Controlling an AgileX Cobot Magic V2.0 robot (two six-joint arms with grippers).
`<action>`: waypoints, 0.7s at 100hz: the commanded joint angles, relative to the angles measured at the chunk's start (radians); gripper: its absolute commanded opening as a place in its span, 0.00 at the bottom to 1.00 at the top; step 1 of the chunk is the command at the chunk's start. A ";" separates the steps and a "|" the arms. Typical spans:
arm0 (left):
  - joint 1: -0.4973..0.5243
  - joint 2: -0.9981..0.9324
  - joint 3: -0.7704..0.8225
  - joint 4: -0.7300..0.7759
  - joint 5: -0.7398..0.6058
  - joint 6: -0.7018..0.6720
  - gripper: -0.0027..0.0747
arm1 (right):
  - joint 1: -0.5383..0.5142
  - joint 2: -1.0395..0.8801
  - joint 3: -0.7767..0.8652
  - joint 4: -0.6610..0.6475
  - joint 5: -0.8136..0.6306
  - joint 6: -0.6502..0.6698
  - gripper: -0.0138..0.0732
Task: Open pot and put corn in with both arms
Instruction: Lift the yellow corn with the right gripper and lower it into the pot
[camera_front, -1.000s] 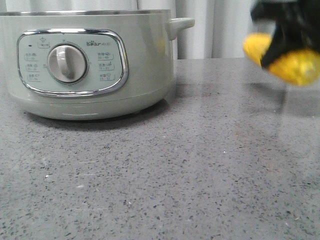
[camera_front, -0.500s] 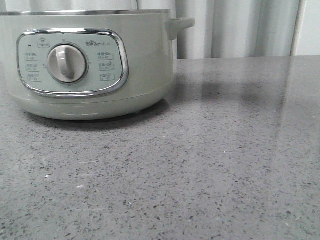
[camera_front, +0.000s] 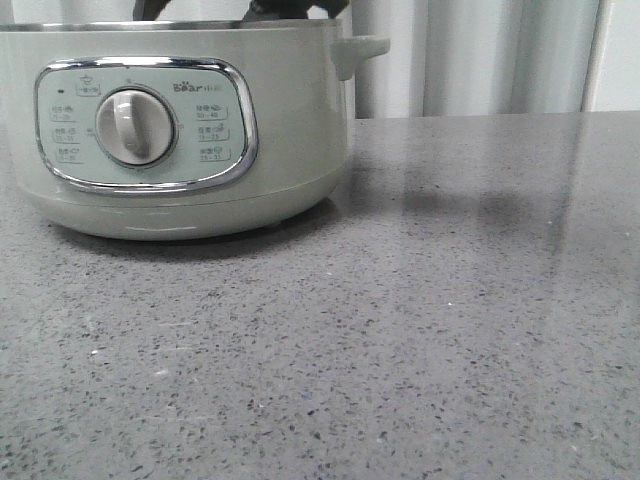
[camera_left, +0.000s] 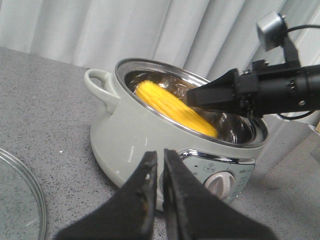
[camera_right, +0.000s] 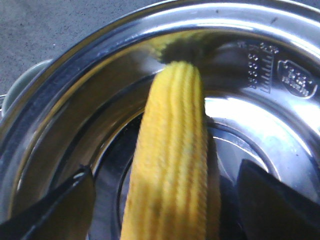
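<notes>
The pale grey-green pot (camera_front: 180, 130) stands with no lid on, and its steel inside shows in the left wrist view (camera_left: 150, 125). The yellow corn (camera_right: 172, 150) lies inside it, its tapered end leaning on the steel wall; it also shows in the left wrist view (camera_left: 170, 105). My right gripper (camera_right: 165, 205) hangs over the pot's mouth, with a gap between the cob and each wide-apart finger. It also shows in the left wrist view (camera_left: 195, 97). My left gripper (camera_left: 159, 160) is shut and empty, beside the pot near its control panel.
A round glass lid (camera_left: 17, 200) lies flat on the grey speckled counter (camera_front: 420, 330) to the side of the pot. Pale curtains hang behind the counter. The pot's small side handle (camera_left: 97, 82) sticks out toward the lid's side.
A second ago my right gripper held the corn in the air to the right of the pot. It then left the front view and now shows dark above the pot's rim.
</notes>
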 joint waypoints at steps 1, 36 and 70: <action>-0.007 -0.005 -0.037 -0.024 -0.052 0.029 0.01 | -0.012 -0.125 -0.040 -0.045 -0.020 -0.004 0.76; -0.007 -0.089 -0.037 0.035 -0.016 0.187 0.01 | -0.020 -0.646 0.296 -0.211 0.063 -0.004 0.08; -0.007 -0.089 -0.037 0.035 -0.014 0.187 0.01 | -0.020 -1.346 0.961 -0.378 -0.138 -0.004 0.09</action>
